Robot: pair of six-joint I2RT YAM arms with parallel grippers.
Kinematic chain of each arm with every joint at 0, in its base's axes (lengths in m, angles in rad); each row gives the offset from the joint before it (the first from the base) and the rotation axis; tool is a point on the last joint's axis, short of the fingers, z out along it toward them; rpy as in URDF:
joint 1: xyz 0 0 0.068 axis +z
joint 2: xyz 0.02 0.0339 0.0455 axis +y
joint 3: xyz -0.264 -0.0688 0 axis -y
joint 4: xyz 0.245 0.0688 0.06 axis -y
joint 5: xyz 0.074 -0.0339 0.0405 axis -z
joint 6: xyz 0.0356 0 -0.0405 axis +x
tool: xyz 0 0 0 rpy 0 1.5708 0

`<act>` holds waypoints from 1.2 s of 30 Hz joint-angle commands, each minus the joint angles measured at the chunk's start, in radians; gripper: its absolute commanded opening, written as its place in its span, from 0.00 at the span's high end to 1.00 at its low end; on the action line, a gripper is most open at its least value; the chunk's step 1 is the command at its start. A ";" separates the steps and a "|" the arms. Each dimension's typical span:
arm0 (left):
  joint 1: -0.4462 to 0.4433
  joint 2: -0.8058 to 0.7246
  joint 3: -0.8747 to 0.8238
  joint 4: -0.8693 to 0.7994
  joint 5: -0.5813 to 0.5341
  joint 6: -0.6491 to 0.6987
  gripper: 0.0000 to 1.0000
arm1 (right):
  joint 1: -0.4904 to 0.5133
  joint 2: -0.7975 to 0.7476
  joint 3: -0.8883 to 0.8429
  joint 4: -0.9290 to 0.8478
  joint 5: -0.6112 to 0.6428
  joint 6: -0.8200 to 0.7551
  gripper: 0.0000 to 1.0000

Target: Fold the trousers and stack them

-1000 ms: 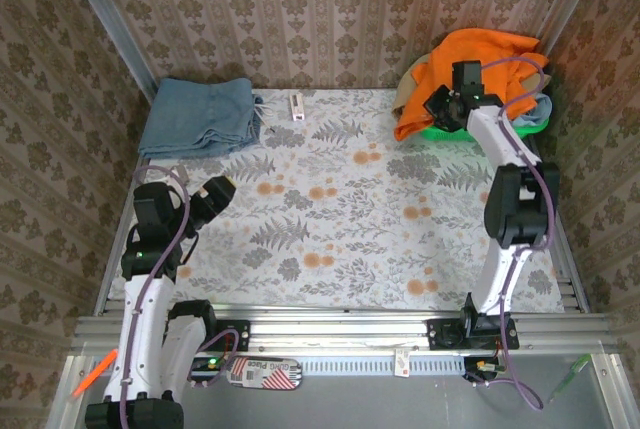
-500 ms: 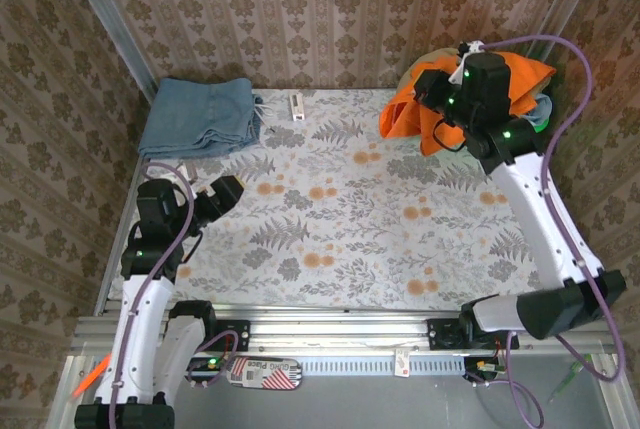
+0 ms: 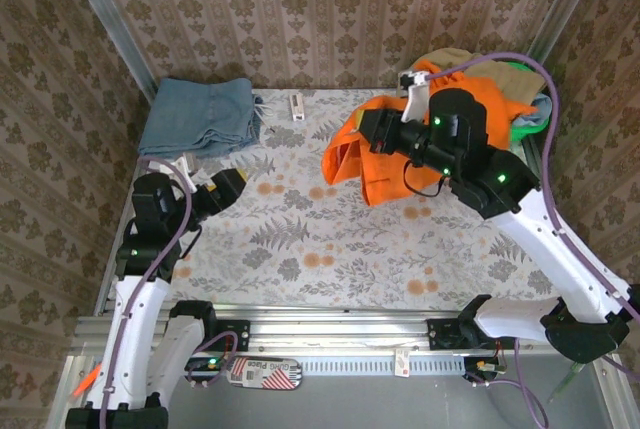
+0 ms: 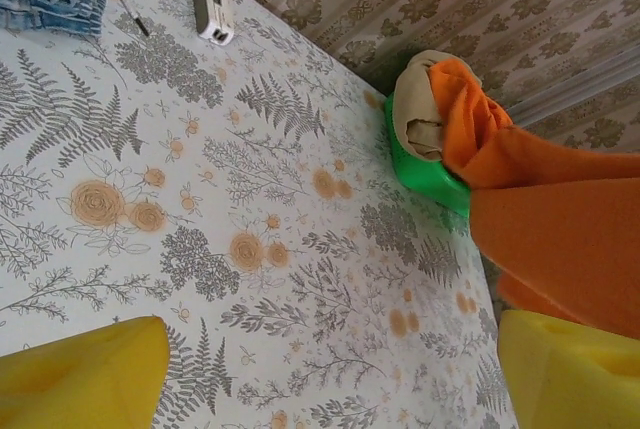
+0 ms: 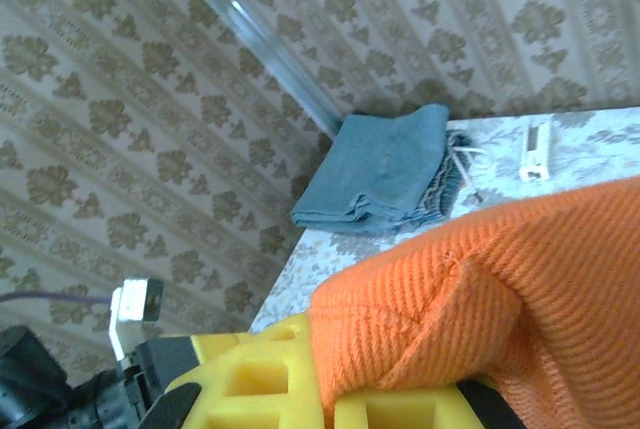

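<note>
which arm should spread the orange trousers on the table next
Right: the right fingers grip the trousers over the table; the left fingers are open, apart from the cloth.

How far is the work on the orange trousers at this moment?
Done: only the start; the trousers are mostly out of the green basket, unfolded. In hand: the right gripper is shut on them, and they hang bunched above the table. The left gripper is open and holds nothing. Left: spreading, folding, then stacking, probably on the folded blue-grey garment.
</note>
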 commanded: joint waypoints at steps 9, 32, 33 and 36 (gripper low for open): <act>-0.008 -0.079 0.052 -0.117 -0.177 0.039 0.15 | 0.203 0.346 -0.231 0.283 -0.291 0.219 1.00; -0.526 0.183 -0.048 -0.068 -0.449 0.052 0.27 | -0.396 0.042 -0.537 -0.002 0.135 0.078 0.24; -0.595 0.244 -0.038 -0.058 -0.481 0.063 0.27 | -0.482 0.040 -0.568 0.019 0.097 0.092 0.22; -0.757 0.431 0.012 -0.076 -0.565 0.084 0.27 | -0.650 0.091 -0.604 0.063 0.026 0.095 0.21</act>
